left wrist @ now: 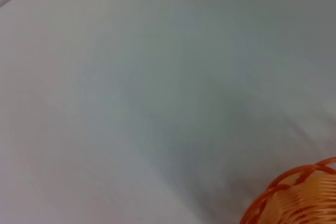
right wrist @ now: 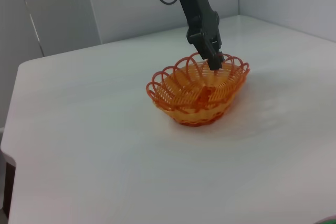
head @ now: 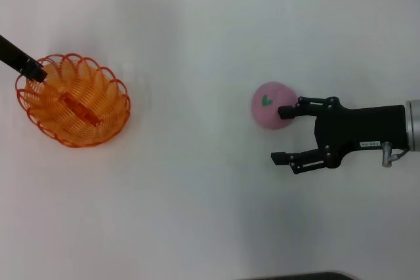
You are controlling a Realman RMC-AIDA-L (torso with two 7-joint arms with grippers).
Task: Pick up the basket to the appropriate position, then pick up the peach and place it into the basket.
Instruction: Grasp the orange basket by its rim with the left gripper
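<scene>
Basket held at the left, peach not yet gripped.

The basket [head: 73,100] sits on the white bench [head: 197,44] toward its left edge, and the left tool [head: 33,70] is at the basket's far-left rim, apparently clenched on the wire loops there (the right wrist view shows its tip pressed right onto the rim). So the basket step has only just begun, with the basket gripped but still to be moved. The peach [head: 270,105] rests toward the right side of the bench, well apart from the basket. The right tool [head: 284,134] is spread wide, one finger touching the peach while the other stands clear nearer the front edge. Gripping, carrying and dropping the peach all remain.
</scene>
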